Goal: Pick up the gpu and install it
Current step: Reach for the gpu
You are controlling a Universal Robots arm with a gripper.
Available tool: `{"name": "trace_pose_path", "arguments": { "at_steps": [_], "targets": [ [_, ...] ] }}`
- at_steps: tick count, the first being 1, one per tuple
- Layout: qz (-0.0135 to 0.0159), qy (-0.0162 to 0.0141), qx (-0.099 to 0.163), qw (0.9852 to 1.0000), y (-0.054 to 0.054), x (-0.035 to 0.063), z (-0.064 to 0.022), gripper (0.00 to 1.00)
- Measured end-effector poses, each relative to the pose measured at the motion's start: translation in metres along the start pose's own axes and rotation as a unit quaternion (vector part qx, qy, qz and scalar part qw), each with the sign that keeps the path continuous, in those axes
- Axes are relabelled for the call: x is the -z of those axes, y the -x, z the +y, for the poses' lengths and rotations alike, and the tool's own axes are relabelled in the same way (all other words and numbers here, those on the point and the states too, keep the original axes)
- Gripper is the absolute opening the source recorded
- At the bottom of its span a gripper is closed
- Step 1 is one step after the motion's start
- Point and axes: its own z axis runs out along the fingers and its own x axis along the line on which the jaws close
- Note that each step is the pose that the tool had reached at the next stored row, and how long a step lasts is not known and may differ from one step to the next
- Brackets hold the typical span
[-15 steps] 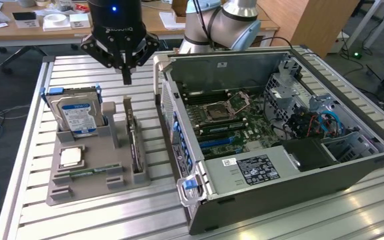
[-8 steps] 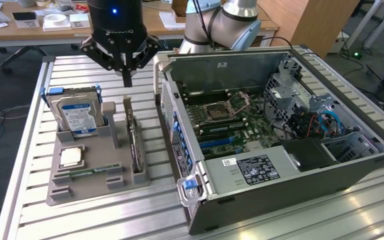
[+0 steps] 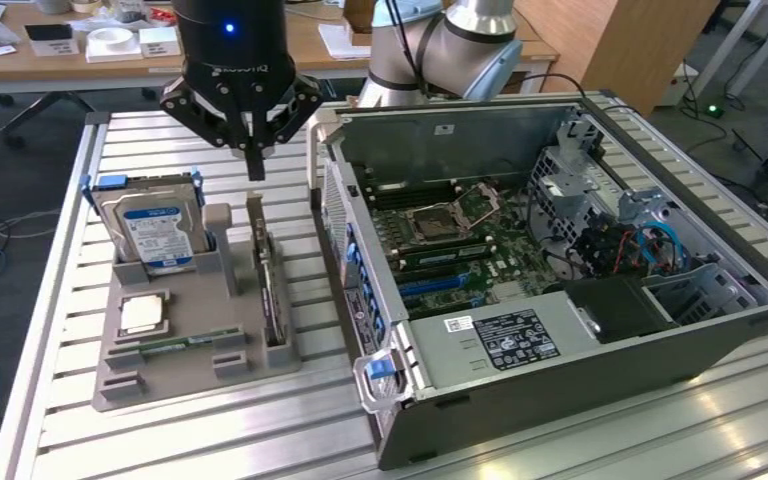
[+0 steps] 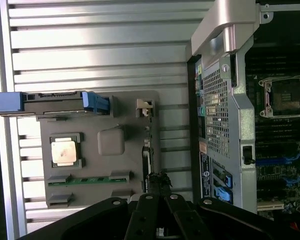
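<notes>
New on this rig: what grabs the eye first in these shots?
The open PC case dominates the exterior view's right, its motherboard exposed. To its left in that view, the black claw, shut, hangs just above the gpu. The gpu stands on edge in a grey holder, beside an upright blue-labelled hard drive.

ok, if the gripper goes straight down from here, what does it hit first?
Probably the top edge of the gpu, standing on edge in the gray holder. The shut gripper hangs right above one end of it; depth is unclear, so it could just miss the card.
</notes>
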Motion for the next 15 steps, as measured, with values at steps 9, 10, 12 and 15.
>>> {"name": "trace_pose_path", "arguments": {
  "at_steps": [9,10,12,15],
  "targets": [
    [-0.0001,-0.0001,0.000,1.0000,0.0001,0.0000,-0.0007,0.11],
    [0.0000,-0.0004,0.000,1.0000,0.0002,0.0001,-0.0012,0.11],
    [0.0000,-0.0008,0.000,1.0000,0.0002,0.0002,-0.0027,0.11],
    [-0.0001,-0.0011,0.000,1.0000,0.0004,0.0002,-0.0054,0.11]
  ]
}}
